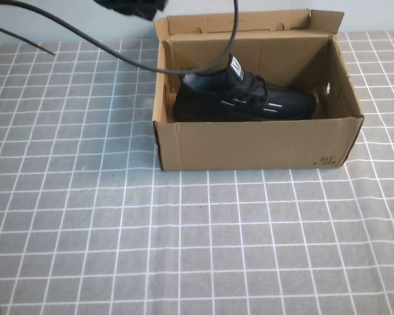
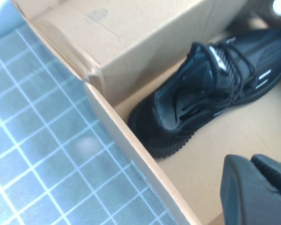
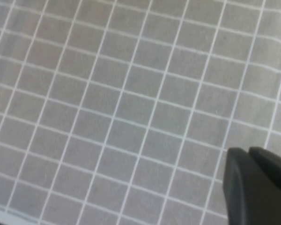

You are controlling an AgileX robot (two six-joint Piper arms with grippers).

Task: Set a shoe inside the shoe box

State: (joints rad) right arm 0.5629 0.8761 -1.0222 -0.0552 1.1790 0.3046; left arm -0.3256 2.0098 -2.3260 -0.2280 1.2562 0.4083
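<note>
My left gripper (image 2: 257, 187) is hanging above the shoe box (image 1: 249, 146), over its far left corner, fingers pressed together and carrying nothing. In the high view only the dark underside of that arm is showing at the top edge, with its cable (image 1: 118, 56) trailing down across the box's left wall. The left wrist view is looking steeply down into the box, so I judge the wrist to be pitched well downward.

The shoe (image 1: 246, 98) is lying inside the shoe box on its sole, along the far wall, heel toward the left wall and toe pointing at the right wall with its round hole. White tongue tag is facing up; laces and white dash marks are showing on the near side. It is sitting flat on the box floor, apart from my fingers, which reads as a finished placement: the task looks done or nearly so.

My right gripper (image 3: 260, 185) is parked away from the box, fingers closed on nothing, over bare grey checked tablecloth (image 3: 107, 93). It is out of the high view.

The lid flap is folded back behind the far wall, keeping the opening clear.
</note>
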